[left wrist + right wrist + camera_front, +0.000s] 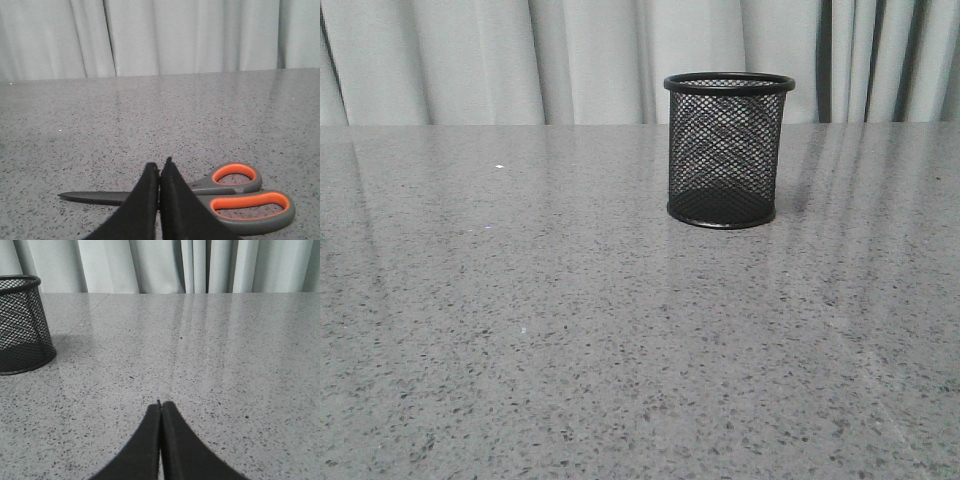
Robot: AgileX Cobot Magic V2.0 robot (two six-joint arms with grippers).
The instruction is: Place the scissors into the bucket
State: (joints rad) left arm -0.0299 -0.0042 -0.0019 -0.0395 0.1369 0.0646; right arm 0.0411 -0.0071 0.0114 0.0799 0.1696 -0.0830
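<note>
The bucket (728, 150), a black wire-mesh cylinder, stands upright on the grey speckled table, right of centre toward the back. In the front view I see neither the scissors nor any gripper. In the left wrist view the scissors (220, 189) lie flat on the table just beyond my left gripper (160, 165); they have grey handles with orange lining and closed dark blades. That gripper's fingers are pressed together, and its tips hide the pivot. My right gripper (160, 404) is also shut with nothing in it, and the bucket (20, 330) stands ahead of it, off to one side.
The speckled stone table (520, 330) runs back to a pale pleated curtain (570, 60) behind its far edge. Nothing else stands on the table in these views.
</note>
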